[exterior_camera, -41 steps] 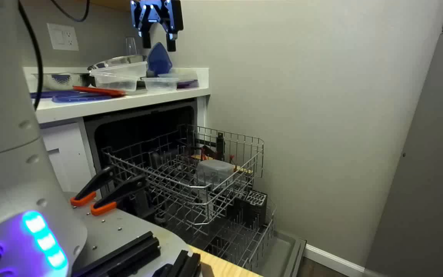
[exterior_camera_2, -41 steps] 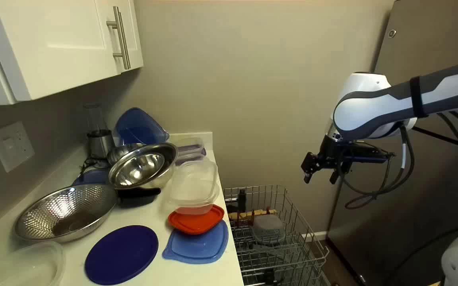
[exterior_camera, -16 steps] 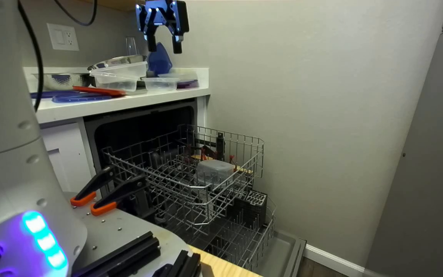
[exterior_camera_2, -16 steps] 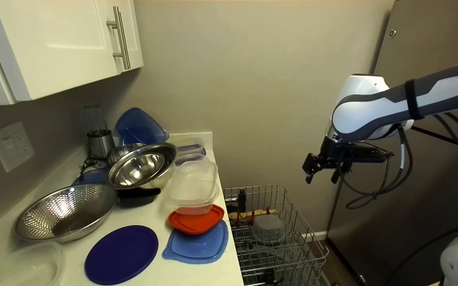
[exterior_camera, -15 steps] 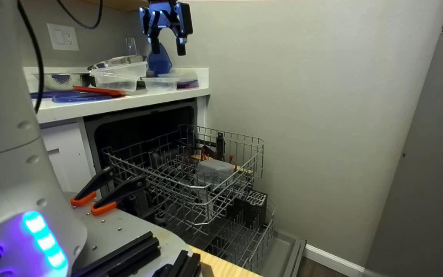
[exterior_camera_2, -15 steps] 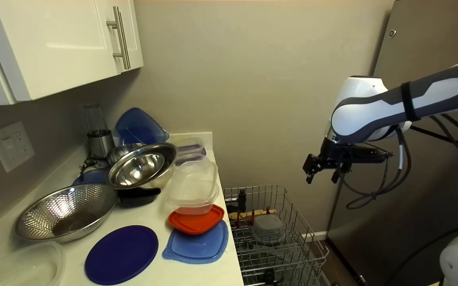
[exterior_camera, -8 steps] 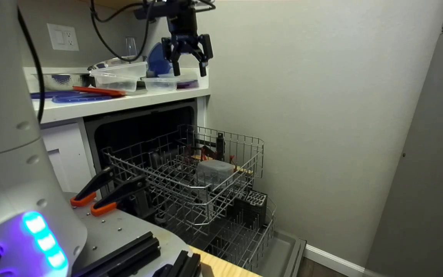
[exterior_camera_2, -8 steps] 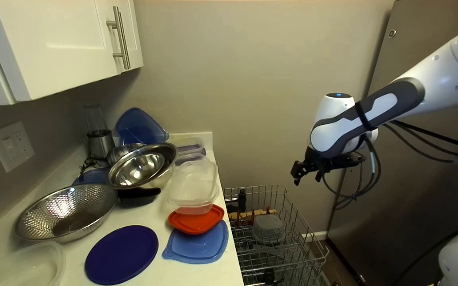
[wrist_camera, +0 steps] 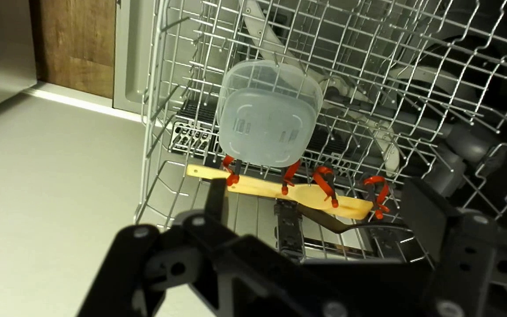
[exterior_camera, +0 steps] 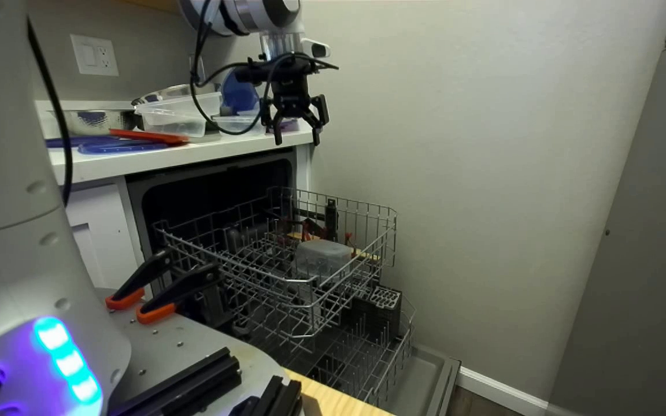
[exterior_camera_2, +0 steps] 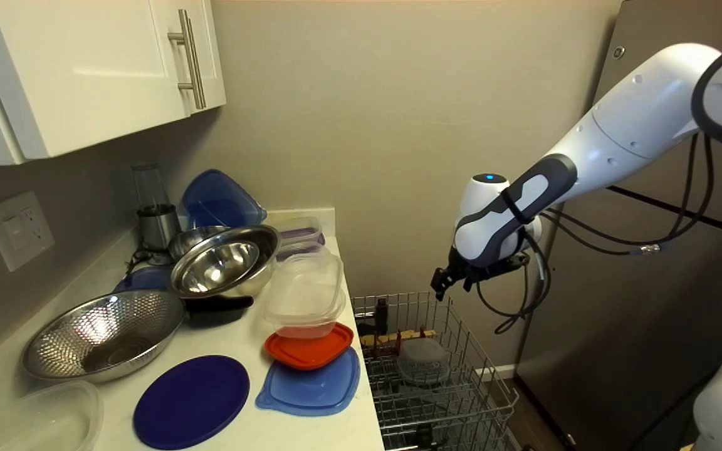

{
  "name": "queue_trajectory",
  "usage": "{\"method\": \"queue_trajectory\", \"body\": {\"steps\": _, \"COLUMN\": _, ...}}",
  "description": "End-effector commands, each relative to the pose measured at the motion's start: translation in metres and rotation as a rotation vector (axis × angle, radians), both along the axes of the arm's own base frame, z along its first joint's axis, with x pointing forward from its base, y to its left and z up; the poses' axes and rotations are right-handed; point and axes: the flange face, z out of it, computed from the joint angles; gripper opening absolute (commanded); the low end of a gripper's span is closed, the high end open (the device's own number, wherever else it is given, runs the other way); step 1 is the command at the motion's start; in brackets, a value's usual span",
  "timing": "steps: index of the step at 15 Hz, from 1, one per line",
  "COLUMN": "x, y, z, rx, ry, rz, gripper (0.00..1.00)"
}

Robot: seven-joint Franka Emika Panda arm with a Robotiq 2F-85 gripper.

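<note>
- Wrist view: your gripper is unclenched, its two fingers standing wide apart and pointing down at the upper rack.
- In both exterior views it hangs above that rack, apart from the wires.
- You have the clear plastic container sitting in the upper rack, below your gripper.
- Just beside the container you see yellow wooden utensils among red clips, with a dark utensil next to them.
- In an exterior view you find a white table beside the rack; on it a red lid partly covers a light blue lid, and a dark blue round lid lies near them.
- Clear tubs overlap the red lid's edge; beyond the round lid you see a metal colander and shiny bowls.
- Two orange-tipped clamps stand near your arm's base in an exterior view.
</note>
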Motion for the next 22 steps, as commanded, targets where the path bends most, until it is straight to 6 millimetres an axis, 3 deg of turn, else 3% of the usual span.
{"method": "queue_trajectory", "body": {"steps": 1, "x": 0.018, "y": 0.006, "z": -0.013, "rx": -0.005, "ry": -0.005, "rz": 0.064, "gripper": 1.0}}
{"method": "queue_trajectory", "body": {"steps": 3, "x": 0.021, "y": 0.015, "z": -0.014, "rx": 0.075, "ry": 0.044, "rz": 0.037, "gripper": 1.0}}
{"method": "queue_trajectory", "body": {"steps": 4, "x": 0.018, "y": 0.008, "z": -0.014, "rx": 0.023, "ry": 0.021, "rz": 0.023, "gripper": 1.0}}
{"method": "queue_trajectory", "body": {"steps": 13, "x": 0.023, "y": 0.021, "z": -0.017, "rx": 0.052, "ry": 0.012, "rz": 0.043, "gripper": 1.0}}
{"method": "queue_trajectory", "body": {"steps": 18, "x": -0.005, "y": 0.059, "z": -0.044, "rx": -0.163, "ry": 0.01, "rz": 0.302, "gripper": 1.0}}
{"method": "queue_trajectory", "body": {"steps": 22, "x": -0.044, "y": 0.098, "z": -0.077, "rx": -0.282, "ry": 0.018, "rz": 0.536, "gripper": 1.0}}
